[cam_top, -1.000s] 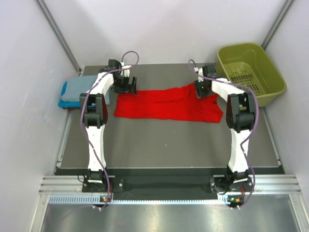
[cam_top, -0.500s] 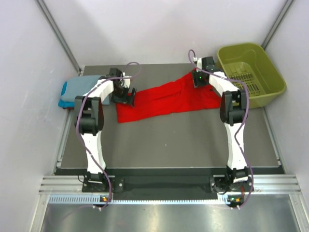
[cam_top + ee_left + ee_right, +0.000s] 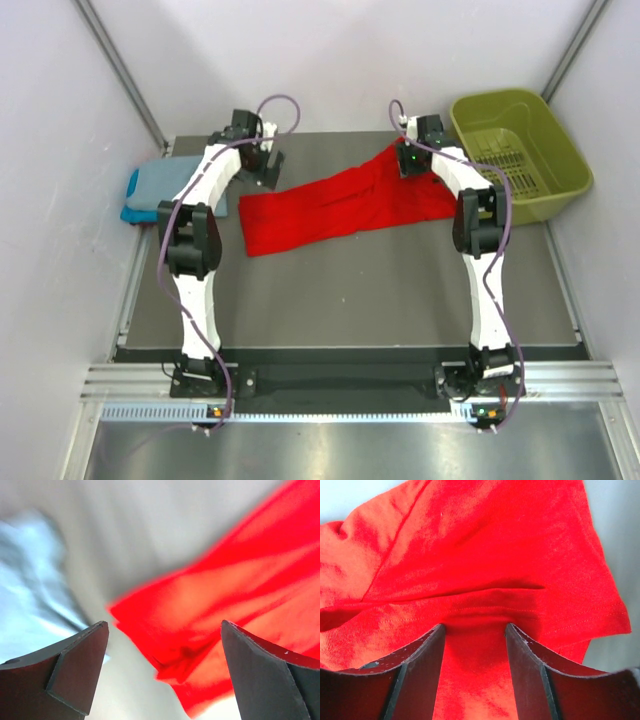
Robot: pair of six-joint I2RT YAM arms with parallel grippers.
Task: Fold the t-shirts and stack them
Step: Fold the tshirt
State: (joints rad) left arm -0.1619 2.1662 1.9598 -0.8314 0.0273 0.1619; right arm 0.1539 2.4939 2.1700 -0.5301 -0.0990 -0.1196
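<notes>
Right, your right end effector (image 3: 474, 625) has its fingers half open on the red t-shirt (image 3: 330, 205) at its far right end. Your left end effector (image 3: 268, 170) hangs wide open just above the shirt's left corner, gripping nothing. The shirt lies stretched slantwise across the far side of the worktop (image 3: 350, 290). At the left edge, a grey-blue t-shirt (image 3: 165, 185) sits folded on a turquoise t-shirt (image 3: 132, 207).

The red t-shirt (image 3: 340, 205) lies stretched out slantwise; folded blue t-shirts (image 3: 150, 192), seemingly two, sit stacked to its left.
</notes>
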